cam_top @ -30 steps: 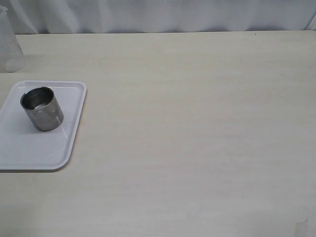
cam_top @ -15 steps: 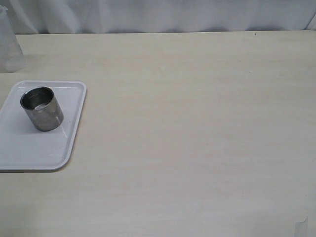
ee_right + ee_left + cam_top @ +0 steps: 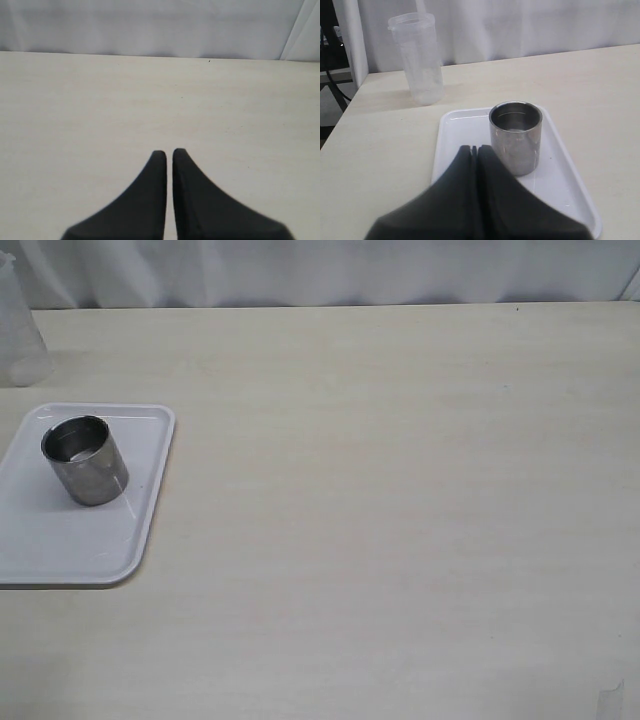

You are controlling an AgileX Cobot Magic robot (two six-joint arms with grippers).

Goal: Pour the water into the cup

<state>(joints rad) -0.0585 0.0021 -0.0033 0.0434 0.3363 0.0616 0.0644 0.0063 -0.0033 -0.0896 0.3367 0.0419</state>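
We see the table, a white tray at middle left and a plastic beaker at upper left. The cup stands on the tray. The left gripper and right gripper are pinched together, empty. A closed claw could topple the light beaker and spill water.

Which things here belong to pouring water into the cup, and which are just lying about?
For the job: steel cup; plastic beaker, probably the pourer.
Just there: white tray under the cup; table.

Left end effector: 2 black tapered fingers; right end effector alike.
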